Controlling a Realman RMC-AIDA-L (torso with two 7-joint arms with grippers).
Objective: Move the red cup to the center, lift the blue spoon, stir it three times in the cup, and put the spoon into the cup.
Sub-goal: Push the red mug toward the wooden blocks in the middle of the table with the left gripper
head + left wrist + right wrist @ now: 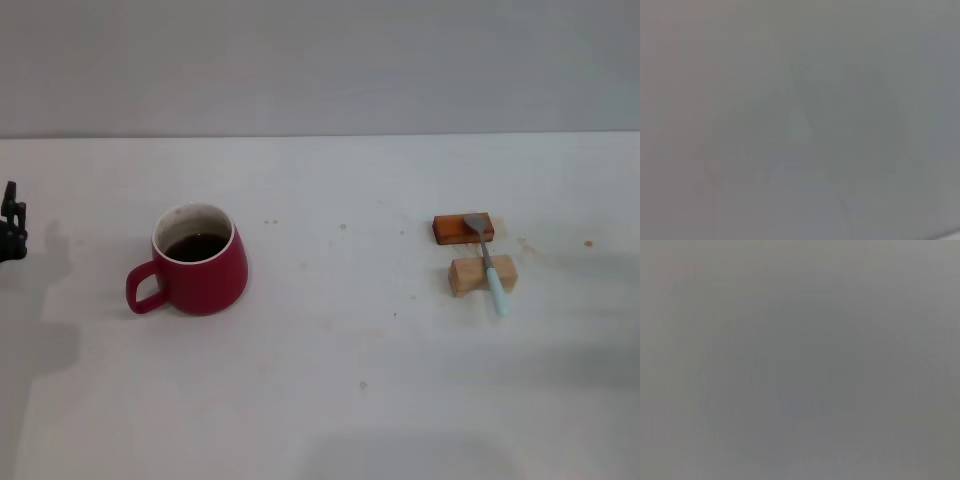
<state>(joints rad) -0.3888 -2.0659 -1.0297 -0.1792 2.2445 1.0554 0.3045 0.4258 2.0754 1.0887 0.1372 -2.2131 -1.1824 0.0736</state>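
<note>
- Two task things sit on the white tabletop (330,400) in front of you, well apart from each other.
- You have the red cup (196,262) on the left part of the tabletop, standing upright. Its loop handle points toward the left and toward you, its inside is white, and dark liquid lies in it.
- You have the blue spoon (487,262) on the right part of the tabletop, lying flat and untouched. Its grey metal bowl rests on an orange-brown block (462,228), its neck crosses a tan wooden block (482,276) just nearer to you, and the tip of its pale-blue handle reaches past that block toward the tabletop.
- The two blocks lie close together with a narrow gap between them, the orange-brown one farther from you.
- Your left hand (12,234) shows only as a small dark part at the far left edge of the head view, near the cup's level but apart from the cup. You cannot tell whether its fingers are apart or together.
- Your right hand does not show in the head view, so nothing can be said of its fingers.
- Both wrist views give you only a plain grey blur in which no thing can be made out.
- A few small dark specks dot the tabletop between the cup and the blocks.
</note>
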